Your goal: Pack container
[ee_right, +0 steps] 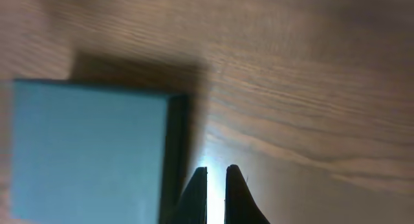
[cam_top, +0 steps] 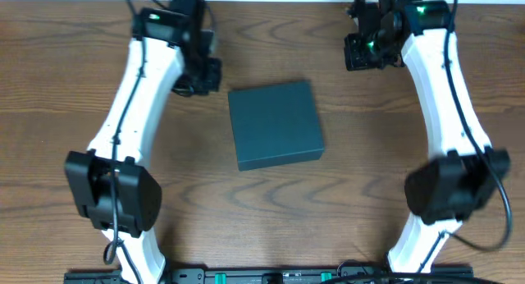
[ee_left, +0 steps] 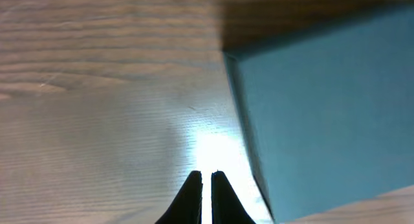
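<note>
The wooden counter (cam_top: pixel 82 87) carries the container (cam_top: pixel 275 124), a dark teal-grey box with its lid down, which lies flat near the middle, between the two arms and touched by neither. The left gripper (cam_top: pixel 201 75) hangs over bare wood just beside the upper left corner of the box, and its fingers (ee_left: pixel 191 198) are pressed almost together with nothing between them. The right gripper (cam_top: pixel 361 52) is farther from the box, beyond its upper right corner, and its fingers (ee_right: pixel 242 198) also stand close together, with only a thin slit and nothing pinched.
</note>
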